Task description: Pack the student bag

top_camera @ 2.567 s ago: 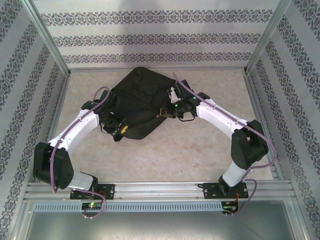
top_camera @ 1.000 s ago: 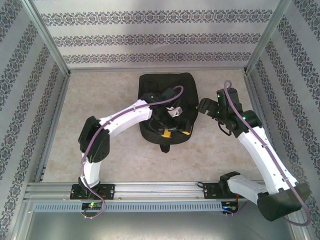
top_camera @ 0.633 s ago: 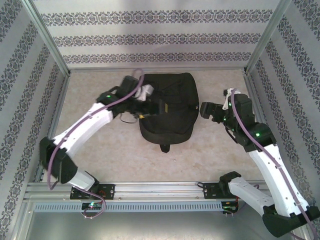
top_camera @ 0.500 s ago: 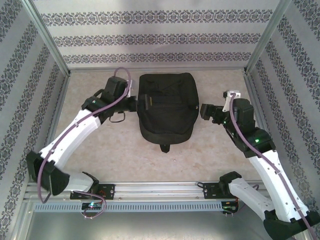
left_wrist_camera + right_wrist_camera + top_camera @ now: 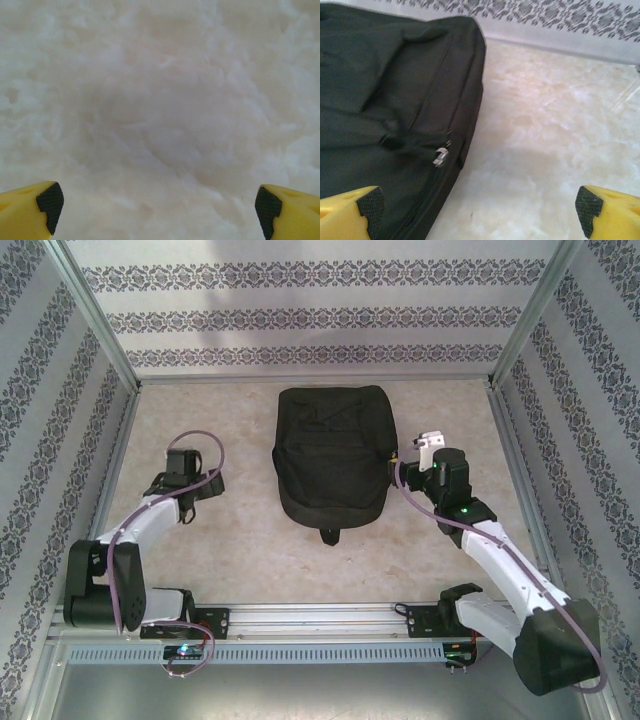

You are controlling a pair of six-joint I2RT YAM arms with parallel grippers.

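Along the near edge runs a metal rail (image 5: 320, 618) carrying both arm bases. From it the left arm (image 5: 140, 525) folds up over the near-left part of the pale marbled tabletop (image 5: 250, 560). The left claw (image 5: 200, 488) hangs over bare surface, well apart from the backpack (image 5: 330, 455). In the left wrist view the left claw (image 5: 160, 210) is spread wide. Its yellow fingers (image 5: 30, 200) sit at the two lower corners with nothing between them but tabletop (image 5: 160, 100).

On the right, the right arm (image 5: 500, 560) reaches up from its base. The right claw (image 5: 400, 475) sits just beside the backpack's right edge; whether it touches the fabric cannot be told. In the right wrist view the right claw (image 5: 480, 210) is also spread wide and grips nothing. One of its fingers (image 5: 600, 205) is over bare tabletop (image 5: 545, 125), and the other shows against the dark backpack (image 5: 385, 100). A small metal zipper pull (image 5: 440, 156) lies on that side seam.

The backpack lies flat in the middle of the tabletop, toward the far side. Its rounded end is nearest, with a small loop (image 5: 328, 536) sticking out toward the rail. Nothing rests on it, and neither arm crosses over it. Beyond its far end a strip of tabletop separates it from the patterned back wall (image 5: 320, 315), and similar patterned walls (image 5: 40, 440) close the left and right sides.
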